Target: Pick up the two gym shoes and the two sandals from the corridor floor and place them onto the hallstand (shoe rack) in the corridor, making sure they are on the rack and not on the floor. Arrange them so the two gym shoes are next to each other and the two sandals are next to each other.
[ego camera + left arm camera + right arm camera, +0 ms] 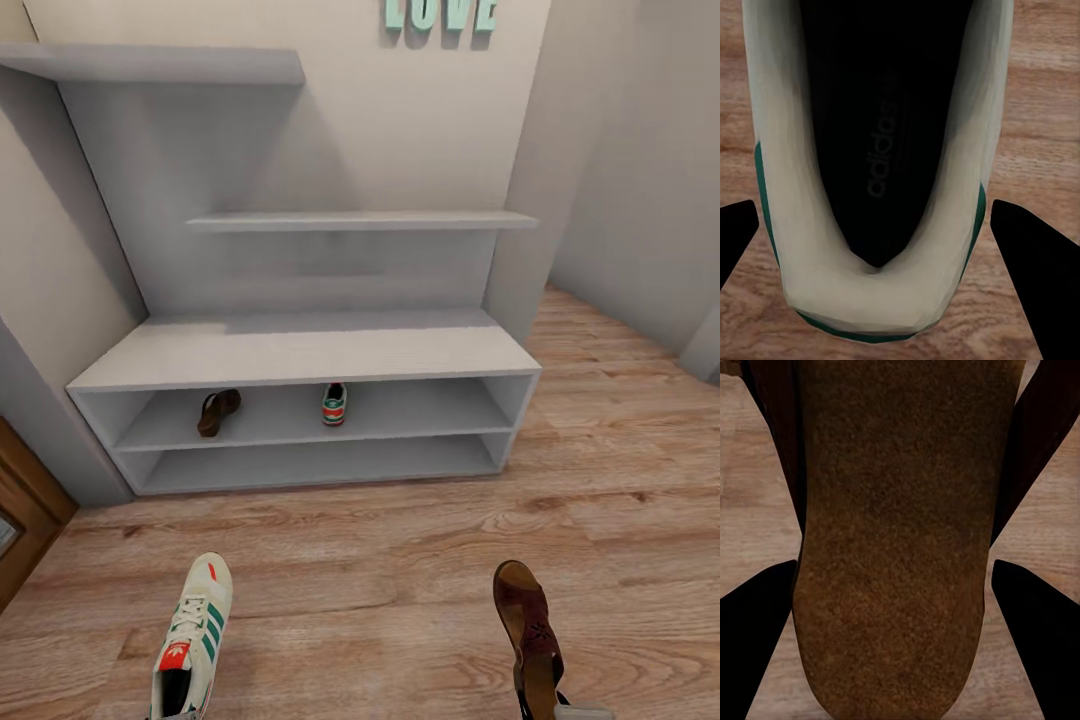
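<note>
While jaws straddle heels: gym shoe point(881, 161) left, sandal point(892, 547) right.

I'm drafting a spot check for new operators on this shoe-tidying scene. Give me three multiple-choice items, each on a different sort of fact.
1. Where is the sandal already on the hallstand?
A. upper open shelf level
B. bench top
C. wall shelf

2. How many shoes sit on the hallstand?
A. none
B. two
C. four

3. What lies between the left pincer fingers?
A. nothing
B. a sandal
C. the gym shoe heel

Key: 1 A, it lies left of the other gym shoe; 2 B, one of each kind; 3 C, the white heel fills the gap between them.
</note>
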Tool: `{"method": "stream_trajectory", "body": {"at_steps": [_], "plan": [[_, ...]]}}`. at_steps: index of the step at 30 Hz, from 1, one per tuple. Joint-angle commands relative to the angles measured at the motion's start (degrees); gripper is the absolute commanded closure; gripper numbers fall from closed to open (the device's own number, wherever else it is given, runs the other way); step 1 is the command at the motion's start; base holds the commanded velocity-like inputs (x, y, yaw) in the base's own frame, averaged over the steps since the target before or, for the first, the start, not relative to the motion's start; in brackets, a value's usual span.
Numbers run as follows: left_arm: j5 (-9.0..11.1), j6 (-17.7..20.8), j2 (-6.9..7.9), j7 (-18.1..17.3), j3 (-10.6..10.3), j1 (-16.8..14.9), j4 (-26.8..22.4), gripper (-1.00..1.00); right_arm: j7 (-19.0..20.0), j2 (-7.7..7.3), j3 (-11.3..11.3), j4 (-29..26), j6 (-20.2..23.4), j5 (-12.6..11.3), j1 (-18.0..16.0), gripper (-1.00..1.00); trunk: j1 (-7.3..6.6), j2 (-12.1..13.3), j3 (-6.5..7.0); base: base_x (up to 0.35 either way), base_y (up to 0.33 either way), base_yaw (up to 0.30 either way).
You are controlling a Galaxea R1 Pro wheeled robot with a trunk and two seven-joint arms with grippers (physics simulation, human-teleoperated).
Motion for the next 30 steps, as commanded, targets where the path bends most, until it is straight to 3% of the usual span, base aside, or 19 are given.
{"method": "stream_trajectory", "body": {"at_steps": [1,15,30], "plan": [[-0.4,-0.2,-0.03,-0.4,0.5,-0.1,0.0,1.0,-0.1,0.02,-0.2,0.0,-0.2,0.3,0.0,1.0,-0.01,0.0,-0.04,0.0,0.0,0.0],[-0.6,-0.2,-0.04,-0.4,0.0,-0.1,0.1,1.0,-0.3,0.02,-0.4,0.0,-0.2,0.1,0.0,1.0,-0.01,0.0,-0.04,0.014,-0.01,0.0],[-1.3,-0.1,-0.33,-0.3,-0.4,-0.2,-0.1,1.0,-0.3,-0.9,-0.8,-0.3,0.0,0.0,0.0,1.0,-0.01,0.0,-0.04,0.195,-0.193,0.0]]}}
